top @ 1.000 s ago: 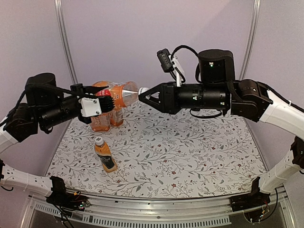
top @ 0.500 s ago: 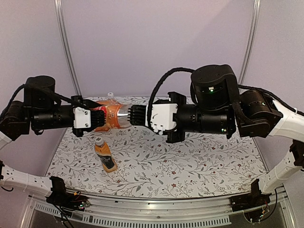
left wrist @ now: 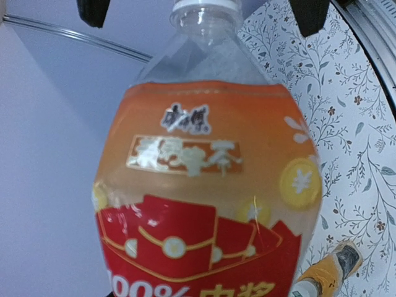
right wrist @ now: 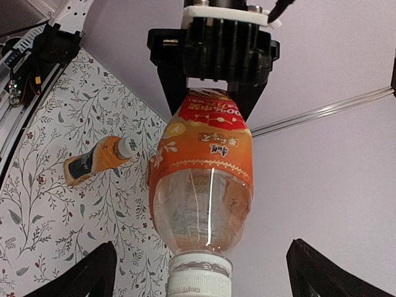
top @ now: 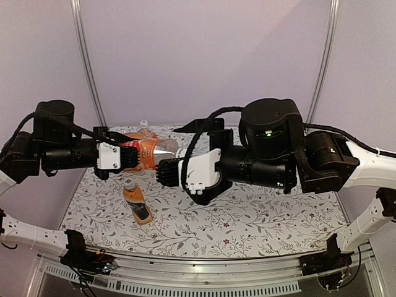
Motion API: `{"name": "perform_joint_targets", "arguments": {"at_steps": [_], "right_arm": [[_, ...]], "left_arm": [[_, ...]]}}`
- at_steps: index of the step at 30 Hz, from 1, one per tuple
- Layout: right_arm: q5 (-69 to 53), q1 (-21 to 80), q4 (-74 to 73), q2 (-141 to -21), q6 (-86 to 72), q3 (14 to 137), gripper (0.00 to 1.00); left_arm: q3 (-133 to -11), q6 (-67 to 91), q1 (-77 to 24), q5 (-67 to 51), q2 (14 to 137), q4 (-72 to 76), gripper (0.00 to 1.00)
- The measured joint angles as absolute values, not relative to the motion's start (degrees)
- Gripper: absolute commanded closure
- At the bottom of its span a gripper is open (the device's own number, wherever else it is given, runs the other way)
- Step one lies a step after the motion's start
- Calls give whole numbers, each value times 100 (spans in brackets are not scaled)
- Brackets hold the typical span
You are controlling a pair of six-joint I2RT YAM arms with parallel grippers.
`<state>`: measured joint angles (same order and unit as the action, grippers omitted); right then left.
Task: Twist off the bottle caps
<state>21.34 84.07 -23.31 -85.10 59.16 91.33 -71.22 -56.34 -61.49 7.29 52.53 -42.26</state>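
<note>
While left hand (top: 132, 154) pinches bottle (right wrist: 204, 161), white ribbed cap (right wrist: 199, 279) on; right hand (top: 164, 172) spread

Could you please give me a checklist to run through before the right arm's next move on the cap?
1. Bottle clamped by the left gripper, held in the air: ok.
2. White cap on the neck: ok.
3. Cap lying between the jaws of the right gripper: ok.
4. Right jaws closed on the cap: not ok, they stand wide open.
5. How tightly the cap is screwed on: cannot tell.
6. Small bottle lying below, apart from both arms: ok.
</note>
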Motion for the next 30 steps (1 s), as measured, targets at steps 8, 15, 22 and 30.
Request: {"name": "perform_joint_targets", "arguments": {"at_steps": [8,15,22,30], "right_arm": [[2104,8305,-2150,-8097,3894,9002,1],[1282,7360,-2281,-7804,292,9177,11],[589,6595,-2539,-7953,-2729,9253,22],[-281,6622,-2561,-8429,-3782,9500,49]], "left_arm": [[-6731,-5900,-6149,1356,5234,-3424,79],[-6340,-6379,-6149,1970,5242,-2412,79],[-6276,-6672,-6149,2213,5240,-2043,78],[-6250,-6766,-6149,2261,5240,-1966,78]]}}
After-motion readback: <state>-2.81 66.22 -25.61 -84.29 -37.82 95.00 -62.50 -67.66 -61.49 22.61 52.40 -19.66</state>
